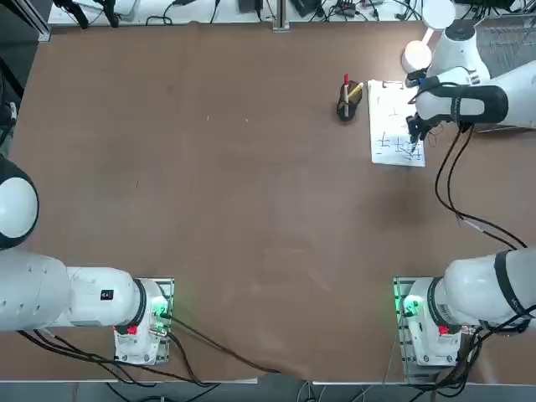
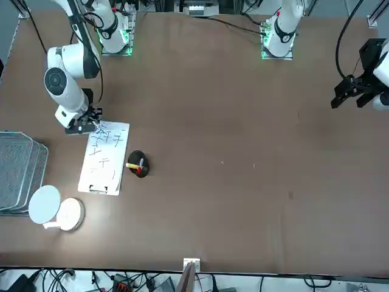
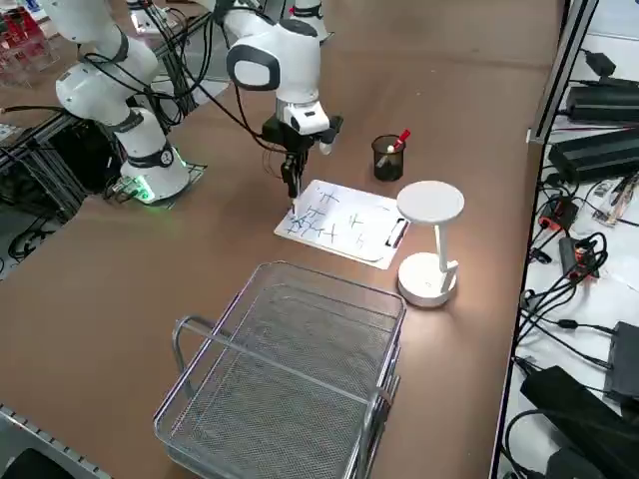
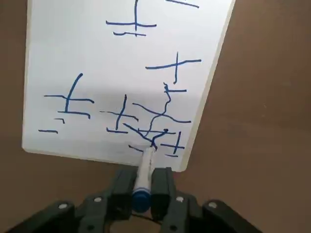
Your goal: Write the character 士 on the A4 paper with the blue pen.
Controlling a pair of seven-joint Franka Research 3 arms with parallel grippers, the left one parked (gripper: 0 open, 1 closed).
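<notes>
The blue pen (image 4: 144, 179), a white-barrelled marker with a blue end, is clenched between the fingers (image 4: 163, 189) of the right gripper (image 4: 144, 175) over the A4 paper (image 1: 387, 109) on a brown bench (image 1: 251, 209). The pen is tilted, its writing tip down at blue strokes (image 4: 163, 114) close to the edge of the sheet opposite the metal clip (image 2: 98, 189); whether the tip is touching the paper cannot be told for certain. Handwritten blue marks, many of them crossed lines with short bars, crowd around the tip, and more are spaced out toward the clip end. The right arm (image 3: 275, 60) reaches over the sheet from the robot's right, with dark cables (image 1: 452, 197) hanging from it. Just beside the paper, on its left, a black pen cup (image 3: 388, 160) holds a red pen (image 3: 402, 137) and a yellow pen (image 1: 356, 90), both leaning. Near the clip end stands a white stand (image 3: 430, 203) with a round top and a round base. A silver wire mesh basket (image 3: 290, 379) rests on the bench to the right of the sheet, apart from it.
</notes>
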